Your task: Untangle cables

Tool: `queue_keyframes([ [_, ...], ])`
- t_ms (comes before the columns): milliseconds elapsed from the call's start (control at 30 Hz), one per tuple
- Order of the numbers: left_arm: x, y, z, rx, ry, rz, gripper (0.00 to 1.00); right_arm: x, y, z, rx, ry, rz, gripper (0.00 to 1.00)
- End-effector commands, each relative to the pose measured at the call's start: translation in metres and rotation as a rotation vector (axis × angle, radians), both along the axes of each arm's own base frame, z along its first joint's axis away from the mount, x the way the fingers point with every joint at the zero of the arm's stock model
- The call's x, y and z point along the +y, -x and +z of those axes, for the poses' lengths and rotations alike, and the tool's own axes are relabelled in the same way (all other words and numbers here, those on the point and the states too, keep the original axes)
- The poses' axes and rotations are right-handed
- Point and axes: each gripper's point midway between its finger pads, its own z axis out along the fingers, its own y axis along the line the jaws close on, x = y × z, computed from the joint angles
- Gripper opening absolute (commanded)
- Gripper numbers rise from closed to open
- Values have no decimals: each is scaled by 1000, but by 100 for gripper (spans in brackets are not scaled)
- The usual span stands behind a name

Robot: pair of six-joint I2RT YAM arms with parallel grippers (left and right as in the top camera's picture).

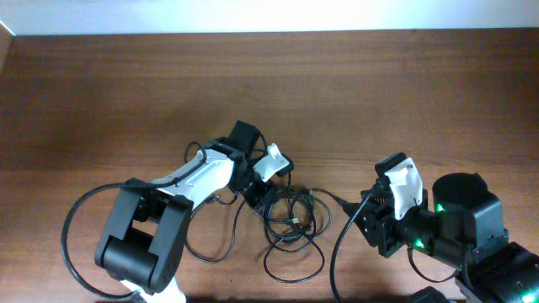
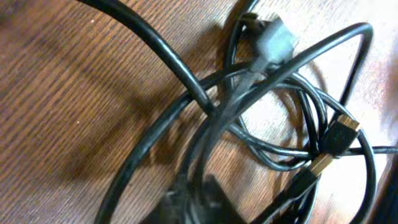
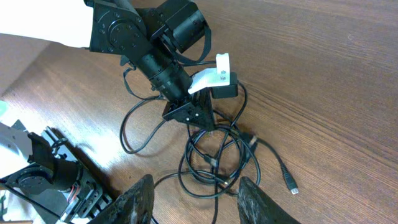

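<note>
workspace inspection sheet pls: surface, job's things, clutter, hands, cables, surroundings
surface: brown wood-grain table, no spills or marks seen
job's things: cables, thin black cords tangled in overlapping loops mid-table; one plug end lies apart from the knot
clutter: nothing seen
hands: left hand down on the bundle's upper edge, apparently shut on the cables; right hand open, holding nothing, facing the loops
cables: besides the job's cords, a thicker arm wire loops beside the left arm
surroundings: pale strip along the far table edge; nothing else seen
</note>
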Motion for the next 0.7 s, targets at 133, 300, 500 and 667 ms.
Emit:
queue_keyframes([
  [133,-11,10,7,45,82,-19,0,-4,4,-4,24,16,-10,42],
  [300,-61,0,159,-100,527,-96,0,-18,3,-24,85,105,-69,43],
  [500,-36,42,318,-636,683,-174,0,-23,-2,-29,90,138,-97,51],
  [667,1,16,373,-822,627,219,0,-12,-4,-35,135,130,-52,53],
])
